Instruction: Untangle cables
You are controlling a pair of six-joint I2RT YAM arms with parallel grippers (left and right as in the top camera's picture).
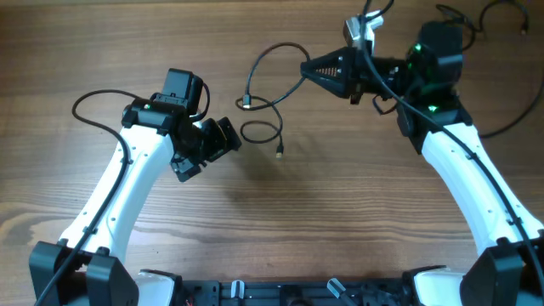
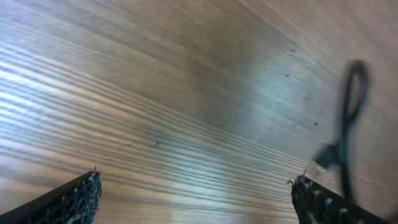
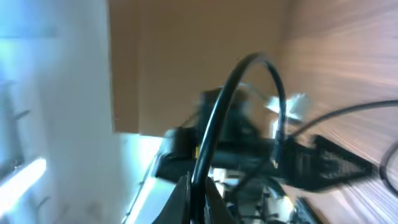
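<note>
A thin black cable hangs over the wooden table between the arms. One strand arcs from a small plug (image 1: 246, 104) up to my right gripper (image 1: 305, 70), which is shut on it. A second loop (image 1: 260, 130) ends in a plug (image 1: 280, 153) just right of my left gripper (image 1: 214, 149), which is wide open and empty. In the left wrist view the fingers (image 2: 74, 199) frame bare wood, with the cable loop (image 2: 351, 106) beyond the right one. The right wrist view shows the cable (image 3: 249, 68) pinched between the fingers (image 3: 181, 199).
Thicker black arm wires curl at the far left (image 1: 93, 106) and far right (image 1: 510, 119). A pale camera mount sits above the right gripper. Both arm bases stand along the front edge (image 1: 272, 293).
</note>
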